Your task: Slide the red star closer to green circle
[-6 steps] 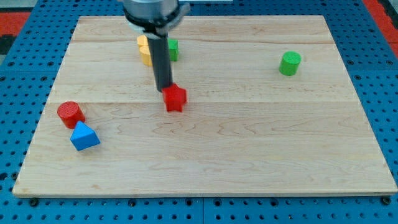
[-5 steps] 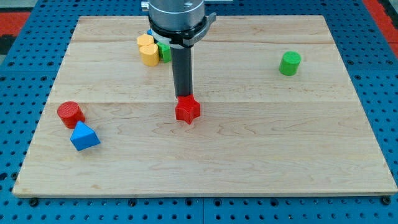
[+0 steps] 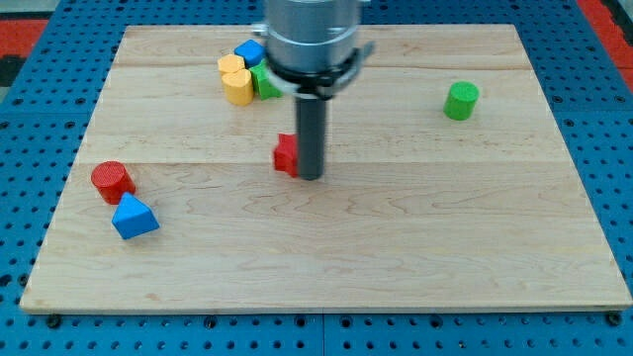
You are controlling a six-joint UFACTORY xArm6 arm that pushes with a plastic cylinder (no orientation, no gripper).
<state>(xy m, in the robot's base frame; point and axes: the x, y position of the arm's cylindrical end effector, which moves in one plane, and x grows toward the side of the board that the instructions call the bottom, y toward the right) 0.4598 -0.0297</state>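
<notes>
The red star (image 3: 286,154) sits near the middle of the desk (image 3: 396,247), well apart from the green circle (image 3: 461,100), and our tip (image 3: 311,177), which has no fingers, has crossed to its right side, so we risk pushing it away.

Legible text, labels, brands, numbers, signs: none. You will find no lettering or marking to read on the bench (image 3: 396,247), on any of the coloured blocks, on the rod, or on the blue perforated surround (image 3: 613,148).
</notes>
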